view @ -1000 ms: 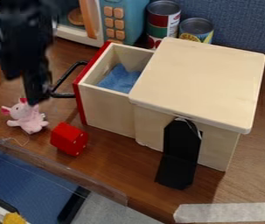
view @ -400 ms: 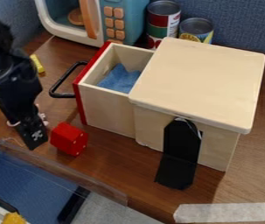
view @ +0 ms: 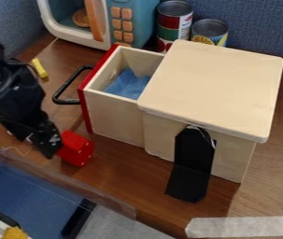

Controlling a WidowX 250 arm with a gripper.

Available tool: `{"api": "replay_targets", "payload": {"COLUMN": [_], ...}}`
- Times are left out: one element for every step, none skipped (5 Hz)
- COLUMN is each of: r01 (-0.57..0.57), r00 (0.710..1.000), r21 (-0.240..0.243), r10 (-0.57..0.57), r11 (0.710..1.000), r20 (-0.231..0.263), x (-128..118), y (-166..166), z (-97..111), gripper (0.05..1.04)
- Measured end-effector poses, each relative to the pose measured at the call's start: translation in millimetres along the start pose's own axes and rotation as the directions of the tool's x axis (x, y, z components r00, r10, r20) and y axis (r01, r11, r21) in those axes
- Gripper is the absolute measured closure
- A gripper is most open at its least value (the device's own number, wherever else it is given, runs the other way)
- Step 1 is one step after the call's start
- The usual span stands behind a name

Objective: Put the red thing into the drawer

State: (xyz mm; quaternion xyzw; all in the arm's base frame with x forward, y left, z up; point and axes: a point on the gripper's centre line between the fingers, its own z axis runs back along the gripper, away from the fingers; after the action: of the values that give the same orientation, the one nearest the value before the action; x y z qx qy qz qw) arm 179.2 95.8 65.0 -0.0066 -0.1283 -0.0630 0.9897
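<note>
Camera view shows, nearest, a strip of white tape (view: 243,225) on the brown wooden table (view: 124,186) at the lower right. A little farther back, left of centre, sits the red faceted block with pale dots (view: 76,148), on the table outside the drawer. The black tool (view: 50,148) hangs at its left side, overlapping that edge; whether it is released, clenched or grasping the block, I cannot tell. The step in hand looks to be the grasp: set the tool squarely about the block's sides, low enough to get past the slanted faces, and close gently, since an edge-only hold could tip or roll it. Lift straight up before going across, because the pale wooden drawer with a red front (view: 116,116) stands just behind and to the right. It is open, with a crumpled blue cloth (view: 128,84) inside that should soften the drop. Clear the high rim and keep off the black looped handle (view: 64,88), as a knock there could push the drawer inward. Release over the cloth.
</note>
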Motion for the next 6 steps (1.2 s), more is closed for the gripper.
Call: {"api": "replay_targets", "payload": {"r01": [-0.05,-0.051,-0.039,-0.017,-0.003,0.001], "r00": [0.999,0.998,0.998,0.999,0.999,0.998], "r21": [0.02,0.028,0.043,0.057,0.064,0.07], "r10": [0.05,0.052,0.04,0.019,0.006,0.004], "r11": [0.999,0.998,0.998,0.998,0.998,0.998], "r20": [-0.01,-0.028,-0.039,-0.04,-0.049,-0.062], "x": [9.5,15.9,20.5,28.8,29.4,28.3], "y": [-8.5,-16.5,-21.7,-20.6,-18.6,-13.6], "z": [-11.1,-21.8,-28.1,-30.2,-31.2,-32.0], "gripper": [0.083,0.083,0.083,0.083,0.083,0.083]}}
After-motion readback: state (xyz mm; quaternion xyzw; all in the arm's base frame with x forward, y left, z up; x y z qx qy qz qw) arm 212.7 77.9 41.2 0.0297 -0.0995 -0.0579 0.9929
